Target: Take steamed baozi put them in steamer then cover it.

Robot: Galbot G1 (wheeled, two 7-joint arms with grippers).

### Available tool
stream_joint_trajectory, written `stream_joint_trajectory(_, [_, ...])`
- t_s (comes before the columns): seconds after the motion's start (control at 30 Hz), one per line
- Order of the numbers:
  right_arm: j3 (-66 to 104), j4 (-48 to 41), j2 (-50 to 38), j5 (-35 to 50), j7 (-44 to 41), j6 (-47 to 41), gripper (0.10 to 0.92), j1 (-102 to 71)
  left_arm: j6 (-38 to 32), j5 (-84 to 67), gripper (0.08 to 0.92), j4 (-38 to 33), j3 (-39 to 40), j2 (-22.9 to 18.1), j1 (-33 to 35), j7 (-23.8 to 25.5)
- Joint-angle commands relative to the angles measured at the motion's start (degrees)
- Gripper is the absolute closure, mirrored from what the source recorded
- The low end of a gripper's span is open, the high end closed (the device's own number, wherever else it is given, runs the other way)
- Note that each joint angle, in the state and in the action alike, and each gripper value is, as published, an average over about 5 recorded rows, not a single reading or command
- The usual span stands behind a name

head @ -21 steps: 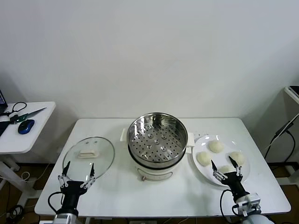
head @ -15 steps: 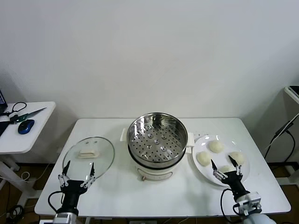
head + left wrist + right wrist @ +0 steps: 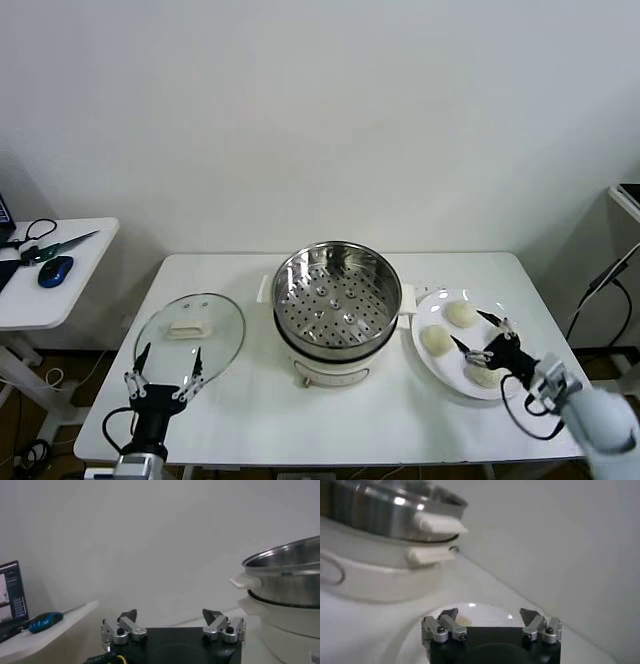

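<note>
- Buns [image 3: 462, 313] sit on my white plate [image 3: 432, 358]; steamer [image 3: 337, 300] upright, tray bare.
- My right gripper [image 3: 474, 333] gapes wide over the buns; left gripper [image 3: 166, 362] wide too.

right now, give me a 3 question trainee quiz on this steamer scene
1. True or false: a baozi already lies in the steamer.
2. Where is the glass lid? A) on the steamer B) on the table, on the robot's left C) on the plate
3. Fill in: the right end effector hangs open over the ____.

Key: 1 false; 2 B; 3 plate, holding the baozi.
</note>
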Motion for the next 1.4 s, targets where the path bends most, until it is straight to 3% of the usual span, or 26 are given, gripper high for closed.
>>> stream_joint_trajectory(0.03, [-24.1, -13.4, -15.0, -8.3, -16.0, -1.0, 0.203, 29.0, 0.0, -0.2, 0.177, 0.4, 0.0, 0.2, 0.0, -0.1])
stream_joint_trajectory(0.3, [-54.8, -24.9, -11.3, -9.9, -19.7, 2.4, 0.203, 56.8, 0.3, -1.1, 0.177, 1.1, -0.2, 0.5, -0.5, 0.0])
stream_joint_trajectory(0.5, [-68.4, -31.2, -5.8, -9.7, -21.3, 3.7, 0.203, 65.0, 0.6, -1.0, 0.177, 1.3, -0.5, 0.4, -0.8, 0.0])
stream_joint_trajectory(0.93, [-72.0, -41.4, 6.0, -11.9, -21.3, 4.1, 0.203, 64.7, 0.6, -1.2, 0.177, 2.6, -2.0, 0.7, -0.8, -0.1])
stream_joint_trajectory(1.4, [-70.0, -50.3, 12.6, -14.5, -20.8, 6.4, 0.203, 63.7, 1.1, -1.0, 0.177, 3.9, -2.9, 1.1, -2.2, 0.0])
